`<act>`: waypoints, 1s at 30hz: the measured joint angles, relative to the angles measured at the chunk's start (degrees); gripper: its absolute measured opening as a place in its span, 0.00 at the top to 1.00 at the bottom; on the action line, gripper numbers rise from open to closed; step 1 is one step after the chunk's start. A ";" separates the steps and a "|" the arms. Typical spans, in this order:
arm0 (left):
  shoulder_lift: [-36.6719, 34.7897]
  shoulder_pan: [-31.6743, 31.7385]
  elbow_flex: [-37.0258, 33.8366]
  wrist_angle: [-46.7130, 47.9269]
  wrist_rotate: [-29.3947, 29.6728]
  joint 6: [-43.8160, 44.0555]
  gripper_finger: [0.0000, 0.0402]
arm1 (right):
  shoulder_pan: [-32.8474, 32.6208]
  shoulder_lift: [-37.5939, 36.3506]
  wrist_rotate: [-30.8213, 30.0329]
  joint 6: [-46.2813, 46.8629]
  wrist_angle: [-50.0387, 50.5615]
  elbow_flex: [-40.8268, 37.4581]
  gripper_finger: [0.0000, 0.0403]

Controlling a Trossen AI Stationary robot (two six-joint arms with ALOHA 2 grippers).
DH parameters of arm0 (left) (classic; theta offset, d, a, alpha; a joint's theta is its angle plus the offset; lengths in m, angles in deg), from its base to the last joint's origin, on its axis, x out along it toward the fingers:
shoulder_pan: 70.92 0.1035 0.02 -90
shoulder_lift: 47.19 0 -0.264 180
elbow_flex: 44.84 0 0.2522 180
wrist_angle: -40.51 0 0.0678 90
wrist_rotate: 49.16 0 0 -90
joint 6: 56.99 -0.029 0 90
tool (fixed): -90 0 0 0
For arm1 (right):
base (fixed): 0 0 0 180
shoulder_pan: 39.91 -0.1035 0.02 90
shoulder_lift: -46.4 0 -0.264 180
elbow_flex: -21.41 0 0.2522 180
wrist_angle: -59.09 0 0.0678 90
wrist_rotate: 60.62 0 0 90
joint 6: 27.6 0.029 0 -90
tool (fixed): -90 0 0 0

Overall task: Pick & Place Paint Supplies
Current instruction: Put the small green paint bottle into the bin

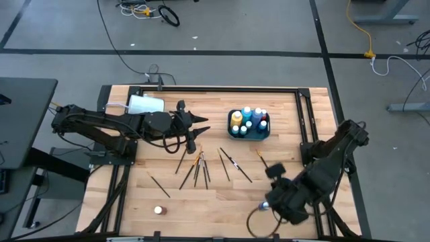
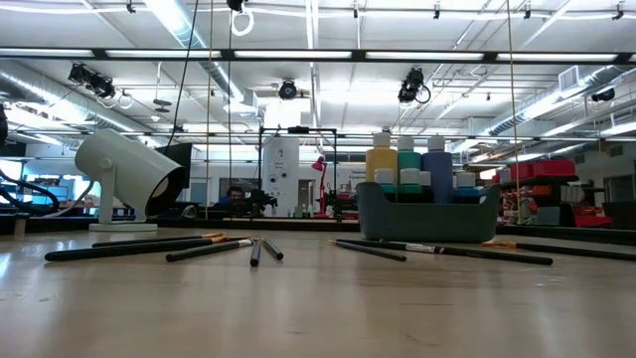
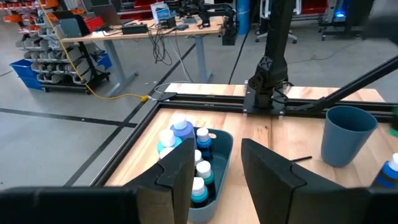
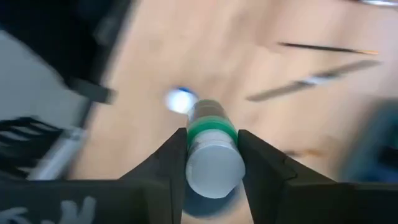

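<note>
A dark blue tray (image 1: 248, 134) (image 2: 427, 214) stands right of the table's middle and holds several paint bottles (image 1: 247, 117) (image 3: 186, 149) with pale caps. Several thin dark brushes (image 1: 196, 167) (image 2: 199, 247) lie flat on the wood near the middle. One small bottle (image 1: 158, 210) stands alone near the near edge. My left gripper (image 1: 201, 124) (image 3: 214, 171) hovers open just left of the tray, pointing at it. My right gripper (image 1: 267, 203) (image 4: 211, 155) is by the near edge, shut on a small green paint bottle (image 4: 212, 143). My right gripper pinches the small green paint bottle between its two fingers, one on each side of the green band (image 4: 211, 132) just under the pale cap (image 4: 214, 168). The bottle lies along the fingers, cap end toward the wrist camera. The blurred table shows beyond it.
A large white lamp stands near the far left corner, behind my left arm. The left wrist view shows a blue cup (image 3: 345, 134) standing on the table beyond the tray. Bare wood lies along the near edge.
</note>
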 joint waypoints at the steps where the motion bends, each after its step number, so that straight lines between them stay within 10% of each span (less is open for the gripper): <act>1: 0.00 0.02 0.00 -0.02 0.00 0.00 0.65 | 1.00 -0.09 -1.73 -1.00 2.78 1.12 0.71; 16: 0.00 0.00 0.00 0.09 -5.95 0.55 0.65 | 28.66 -14.92 -11.46 -15.59 0.83 -10.38 0.71; 30: 0.00 0.02 0.02 -0.44 -5.31 -1.09 0.65 | 52.57 -25.14 -0.49 -24.12 -20.54 -40.72 0.70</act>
